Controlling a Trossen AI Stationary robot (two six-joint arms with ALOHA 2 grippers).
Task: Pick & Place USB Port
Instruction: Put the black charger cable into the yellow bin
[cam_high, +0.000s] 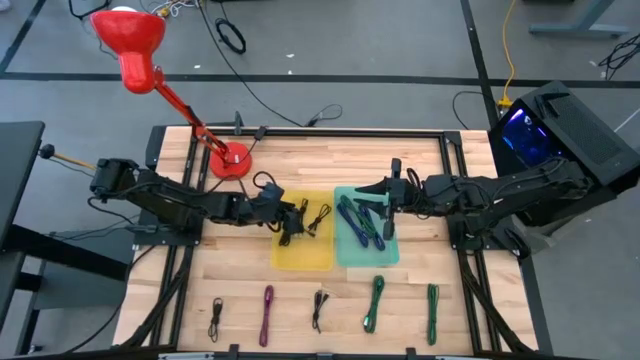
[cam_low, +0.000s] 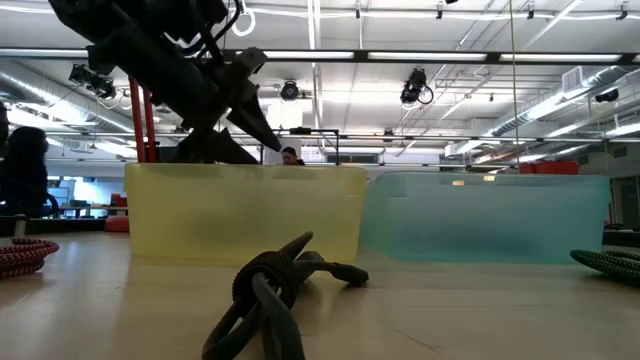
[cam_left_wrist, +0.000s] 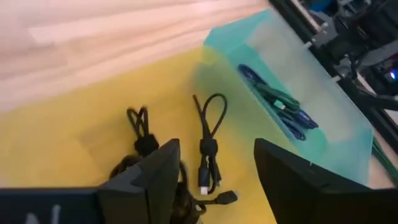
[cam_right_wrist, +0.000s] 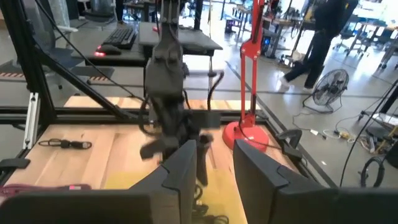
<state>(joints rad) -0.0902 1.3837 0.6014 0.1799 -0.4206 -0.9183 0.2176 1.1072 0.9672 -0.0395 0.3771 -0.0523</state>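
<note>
The yellow bin (cam_high: 303, 243) at the table's centre holds bundled black USB cables (cam_left_wrist: 208, 149); the adjoining teal bin (cam_high: 366, 248) holds blue and green cables (cam_high: 362, 224). The left gripper (cam_high: 292, 222) hangs over the yellow bin, fingers apart, holding nothing. The right gripper (cam_high: 392, 192) waits above the teal bin's far edge, fingers apart.

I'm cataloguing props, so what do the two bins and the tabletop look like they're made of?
Yellow bin and teal bin: apparently translucent plastic with a frosted finish, since light shows through their walls in the low view. Tabletop: looks like pale wood, with visible plank seams and grain.
</note>
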